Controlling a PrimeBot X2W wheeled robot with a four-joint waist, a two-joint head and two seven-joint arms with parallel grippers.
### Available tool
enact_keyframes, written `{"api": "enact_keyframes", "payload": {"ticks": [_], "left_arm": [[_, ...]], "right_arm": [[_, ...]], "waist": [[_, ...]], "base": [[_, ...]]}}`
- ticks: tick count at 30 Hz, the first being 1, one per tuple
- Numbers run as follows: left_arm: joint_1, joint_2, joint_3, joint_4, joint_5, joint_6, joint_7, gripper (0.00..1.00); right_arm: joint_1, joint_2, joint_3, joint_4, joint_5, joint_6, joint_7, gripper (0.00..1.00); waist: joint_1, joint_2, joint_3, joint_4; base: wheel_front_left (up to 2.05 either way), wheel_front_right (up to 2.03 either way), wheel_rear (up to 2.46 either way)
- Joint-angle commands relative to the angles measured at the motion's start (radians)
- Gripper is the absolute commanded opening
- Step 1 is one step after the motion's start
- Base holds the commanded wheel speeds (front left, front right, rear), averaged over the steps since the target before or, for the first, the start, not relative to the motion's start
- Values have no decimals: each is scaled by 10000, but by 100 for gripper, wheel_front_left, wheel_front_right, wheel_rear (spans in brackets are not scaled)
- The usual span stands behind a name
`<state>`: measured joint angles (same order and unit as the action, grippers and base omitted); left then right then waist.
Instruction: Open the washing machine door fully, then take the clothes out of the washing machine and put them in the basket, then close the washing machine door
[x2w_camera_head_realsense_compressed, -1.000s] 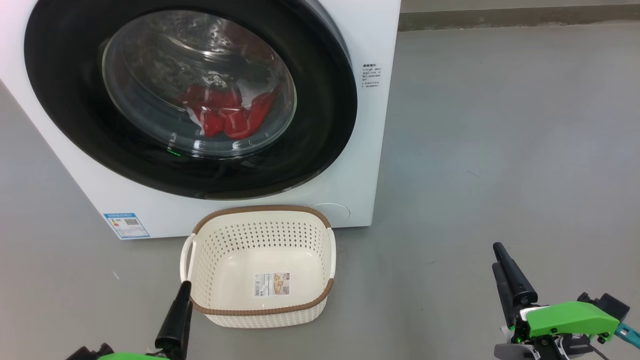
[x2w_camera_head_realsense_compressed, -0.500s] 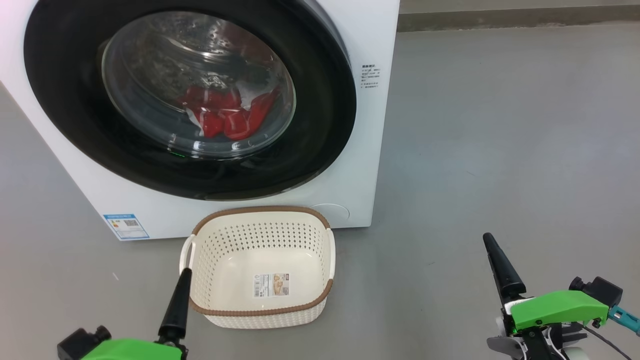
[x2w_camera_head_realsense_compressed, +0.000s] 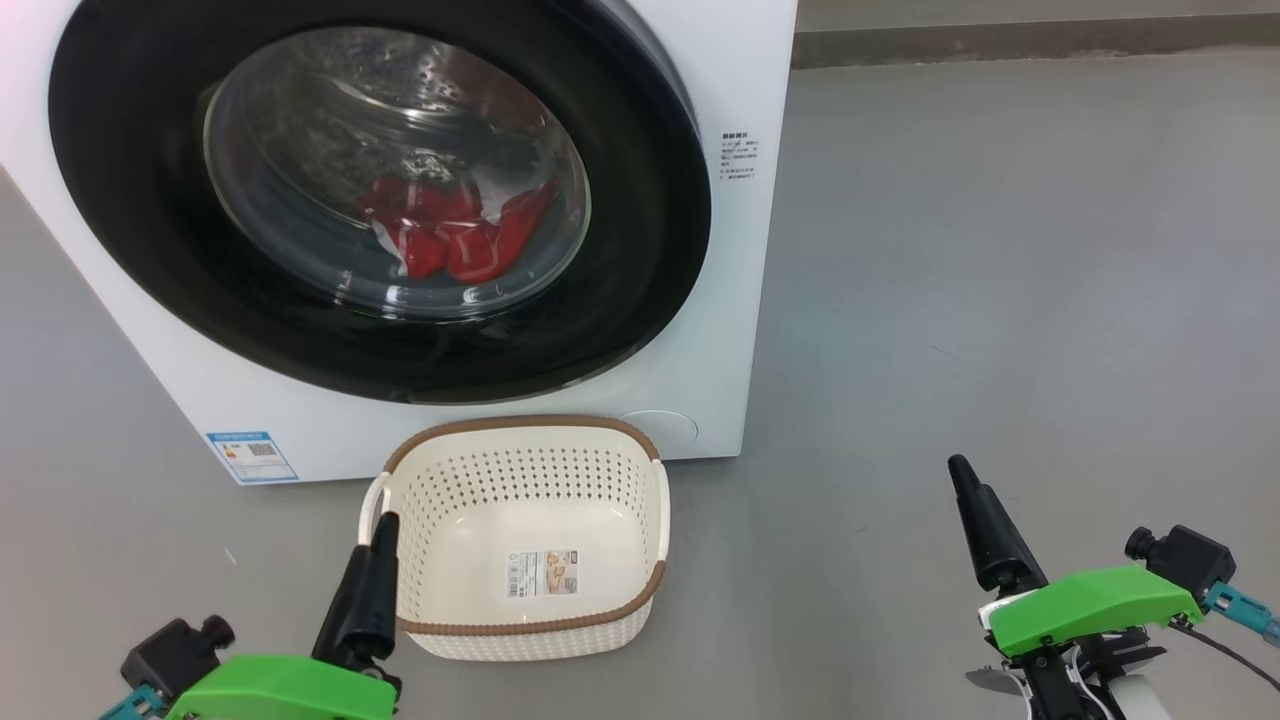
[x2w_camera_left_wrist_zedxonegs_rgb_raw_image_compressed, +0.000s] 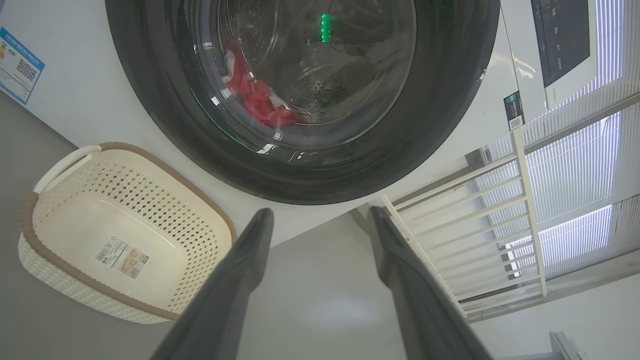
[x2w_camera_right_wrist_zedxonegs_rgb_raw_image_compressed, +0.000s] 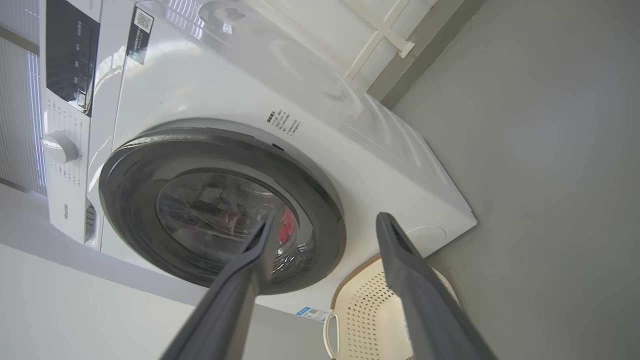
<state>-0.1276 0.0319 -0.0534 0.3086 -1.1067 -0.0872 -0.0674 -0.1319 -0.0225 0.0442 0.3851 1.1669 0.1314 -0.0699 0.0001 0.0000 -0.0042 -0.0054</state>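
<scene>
Here we are in front of the washing machine (x2w_camera_head_realsense_compressed: 735, 300), and the washing machine door (x2w_camera_head_realsense_compressed: 300, 330) is sitting flat against the white front, closed. Through the glass bowl the clothes (x2w_camera_head_realsense_compressed: 450, 235) are showing as a red heap lying low in the drum, well up and away from both grippers. The basket (x2w_camera_head_realsense_compressed: 520, 468) is standing upright on the grey floor (x2w_camera_head_realsense_compressed: 1000, 250) just in front of the machine, below the door, with its sticker (x2w_camera_head_realsense_compressed: 543, 572) showing on the bottom.

The left gripper (x2w_camera_head_realsense_compressed: 385, 525) is hovering at the lower left, dark fingers pointing up at the basket's near left corner. From the head, the tip is overlapping the rim beside the side handle, and whether it is touching I cannot tell. From the left wrist, the two fingers are standing wide apart with nothing between them. The basket is lying off to their left and the door is looming beyond the tips, clear of them.

The right gripper (x2w_camera_head_realsense_compressed: 965, 475) is hanging at the lower right over bare floor, well apart from the basket and off to the right of the machine. From the right wrist, its fingers are spread wide too, gripping nothing, and they are aiming at the door's lower part and the basket's rim, both well beyond the tips.
</scene>
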Motion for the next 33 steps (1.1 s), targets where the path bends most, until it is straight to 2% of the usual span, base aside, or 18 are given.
{"api": "enact_keyframes", "payload": {"ticks": [1,12,33], "left_arm": [[-491,105,106,-262,373,91,-133,100],[-719,135,-89,-227,2087,240,-458,100],[-1214,238,-396,12,5273,811,-1080,100]], "right_arm": [[-612,-101,154,-229,-382,-4,-120,100],[-815,-132,411,-222,-1881,-4,-443,100],[-1354,-193,573,71,-5018,-6,-1061,100]], "waist": [[-1,0,-6,-6],[-1,0,-50,-47],[-1,0,3,-17]], "base": [[0,0,0],[0,0,0],[0,0,0]]}}
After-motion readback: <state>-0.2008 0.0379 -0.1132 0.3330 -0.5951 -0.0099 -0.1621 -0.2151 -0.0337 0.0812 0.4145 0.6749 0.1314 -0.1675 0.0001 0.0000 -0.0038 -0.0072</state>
